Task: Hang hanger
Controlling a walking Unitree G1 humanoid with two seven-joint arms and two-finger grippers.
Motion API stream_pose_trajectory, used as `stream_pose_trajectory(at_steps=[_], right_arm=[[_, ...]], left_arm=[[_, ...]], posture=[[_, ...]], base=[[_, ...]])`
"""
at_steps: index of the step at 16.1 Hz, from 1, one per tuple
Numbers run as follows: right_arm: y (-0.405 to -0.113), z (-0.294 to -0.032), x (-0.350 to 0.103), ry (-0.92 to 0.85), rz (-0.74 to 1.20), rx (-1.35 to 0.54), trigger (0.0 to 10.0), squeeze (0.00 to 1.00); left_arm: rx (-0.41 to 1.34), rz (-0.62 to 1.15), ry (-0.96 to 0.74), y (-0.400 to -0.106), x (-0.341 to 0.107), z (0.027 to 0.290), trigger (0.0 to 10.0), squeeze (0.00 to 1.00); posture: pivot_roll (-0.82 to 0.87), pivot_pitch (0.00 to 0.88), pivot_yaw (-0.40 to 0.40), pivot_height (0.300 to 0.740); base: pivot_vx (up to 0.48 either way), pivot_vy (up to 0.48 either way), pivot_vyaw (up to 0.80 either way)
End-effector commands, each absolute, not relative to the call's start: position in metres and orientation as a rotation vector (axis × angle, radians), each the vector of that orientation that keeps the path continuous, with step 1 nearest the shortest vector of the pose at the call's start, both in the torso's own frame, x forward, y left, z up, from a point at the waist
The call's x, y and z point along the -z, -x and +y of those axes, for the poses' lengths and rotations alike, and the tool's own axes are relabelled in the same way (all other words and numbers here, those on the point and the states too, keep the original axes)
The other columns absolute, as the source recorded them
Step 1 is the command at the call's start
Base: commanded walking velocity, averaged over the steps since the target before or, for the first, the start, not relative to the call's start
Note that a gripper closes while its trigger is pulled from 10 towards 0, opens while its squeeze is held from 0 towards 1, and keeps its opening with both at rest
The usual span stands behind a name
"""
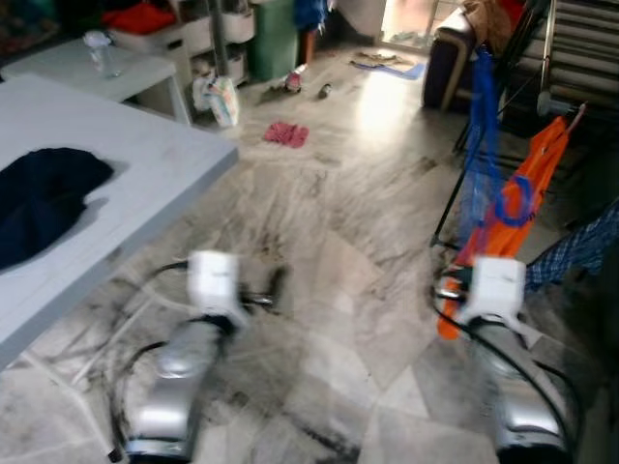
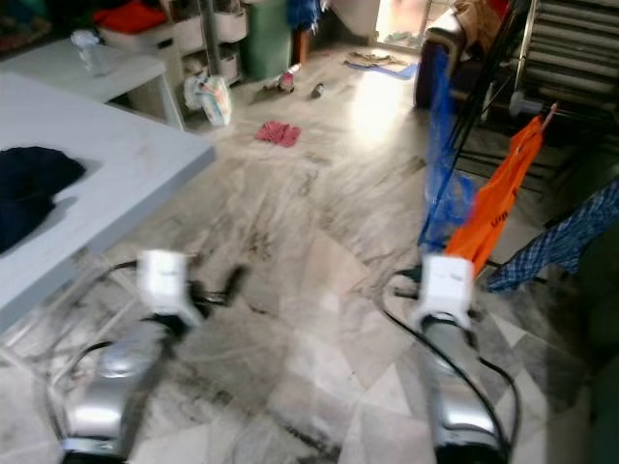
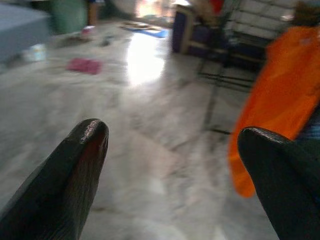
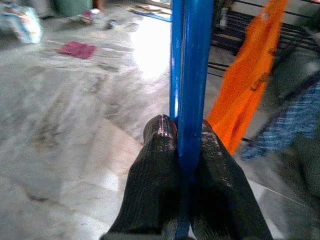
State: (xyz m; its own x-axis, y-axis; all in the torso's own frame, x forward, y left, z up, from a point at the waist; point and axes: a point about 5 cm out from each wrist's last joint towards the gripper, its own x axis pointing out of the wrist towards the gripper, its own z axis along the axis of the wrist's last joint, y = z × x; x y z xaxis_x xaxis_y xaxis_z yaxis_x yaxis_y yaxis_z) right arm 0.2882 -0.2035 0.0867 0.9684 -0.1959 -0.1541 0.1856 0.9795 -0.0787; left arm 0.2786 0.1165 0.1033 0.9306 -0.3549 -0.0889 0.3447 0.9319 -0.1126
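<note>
A blue hanger (image 4: 190,75) stands upright between the fingers of my right gripper (image 4: 182,127), which is shut on its lower part. From the head camera the blue hanger (image 1: 481,116) rises above my right wrist, just in front of a metal drying rack (image 1: 571,58) at the right. An orange garment (image 1: 522,193) and a blue plaid cloth (image 1: 580,246) hang on that rack. My left gripper (image 3: 172,137) is open and empty, held at about table height over the marble floor; its fingers (image 1: 274,283) point forward.
A white table (image 1: 145,164) with a dark garment (image 1: 39,193) on it stands at the left. A red cloth (image 1: 286,133), a bag (image 1: 221,99) and small items lie on the floor ahead. A green bin (image 1: 276,39) and shelves stand at the back.
</note>
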Motion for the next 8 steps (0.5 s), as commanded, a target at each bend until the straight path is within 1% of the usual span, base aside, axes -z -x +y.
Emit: stream_pose_trajectory(at_steps=[1, 5, 8], right_arm=[[-0.2918, -0.1952, -0.0957, 0.057, 0.124, 0.173, 10.0, 0.00], [-0.2902, -0.1879, -0.0934, 0.042, 0.133, 0.162, 10.0, 0.00], [-0.2856, -0.1959, -0.0930, 0.016, 0.148, 0.217, 10.0, 0.00]], left_arm=[[0.341, 0.096, 0.082, -0.2779, -0.1071, 0.1241, 10.0, 0.00], [0.335, 0.114, 0.067, -0.2751, -0.1038, 0.1262, 10.0, 0.00], [0.341, 0.122, 0.041, -0.2765, -0.1037, 0.1248, 10.0, 0.00]], posture=[[0.04, 0.064, -0.063, 0.740], [0.05, 0.073, -0.063, 0.740], [0.04, 0.080, -0.064, 0.740]], base=[[0.405, 0.000, -0.80], [0.407, 0.000, -0.80], [0.381, 0.000, -0.80]])
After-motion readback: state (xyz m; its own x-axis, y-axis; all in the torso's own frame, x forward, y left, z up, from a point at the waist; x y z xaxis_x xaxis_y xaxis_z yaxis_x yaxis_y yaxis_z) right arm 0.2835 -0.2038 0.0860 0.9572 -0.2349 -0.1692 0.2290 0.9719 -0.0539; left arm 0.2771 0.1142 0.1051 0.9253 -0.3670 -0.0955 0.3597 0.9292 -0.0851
